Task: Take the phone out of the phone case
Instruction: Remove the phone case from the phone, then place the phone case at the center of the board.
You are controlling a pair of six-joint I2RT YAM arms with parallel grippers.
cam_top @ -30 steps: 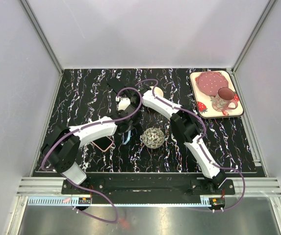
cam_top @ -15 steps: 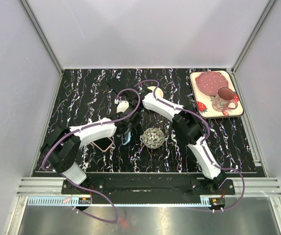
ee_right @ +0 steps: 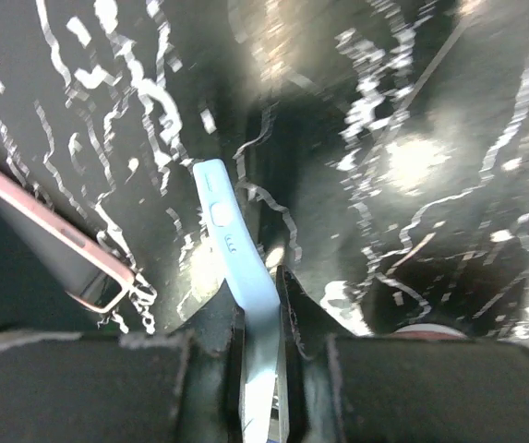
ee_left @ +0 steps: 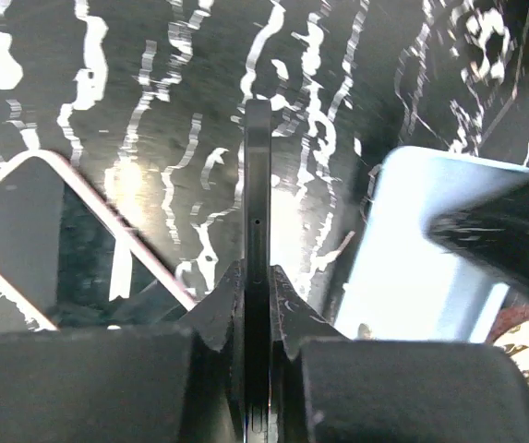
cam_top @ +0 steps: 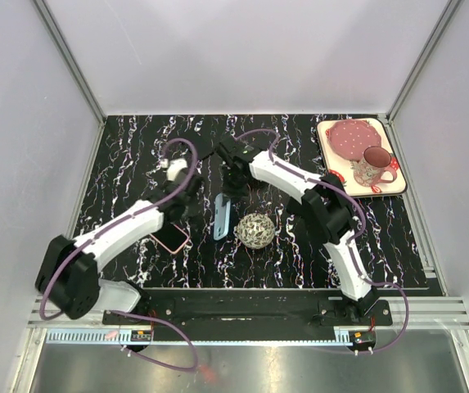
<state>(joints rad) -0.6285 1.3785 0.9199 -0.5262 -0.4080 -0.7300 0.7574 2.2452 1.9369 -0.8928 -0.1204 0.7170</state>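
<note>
From above, the table [cam_top: 136, 155] lies open at 10 and 11 o'clock, and at 4 o'clock beyond the right arm [cam_top: 287, 176], which slants across the middle toward 12. A tray [cam_top: 343, 165] with a cup [cam_top: 373, 168] fills the 2 o'clock corner. The centre is crowded. A wire ball [cam_top: 256, 231] sits there, and the blue case [cam_top: 223, 217], pinched by the right gripper [ee_right: 259, 305], is just at the ball's 9 o'clock. A pink-rimmed slab [cam_top: 173, 238] lies at 8 o'clock beside the left arm [cam_top: 128, 229]. The left gripper [ee_left: 257, 295] clamps the phone [ee_left: 258, 185] on edge nearby.

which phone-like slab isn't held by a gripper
The pink-rimmed slab, lying on the table; the light blue case is clamped in the right gripper and the thin dark phone in the left gripper.
</note>
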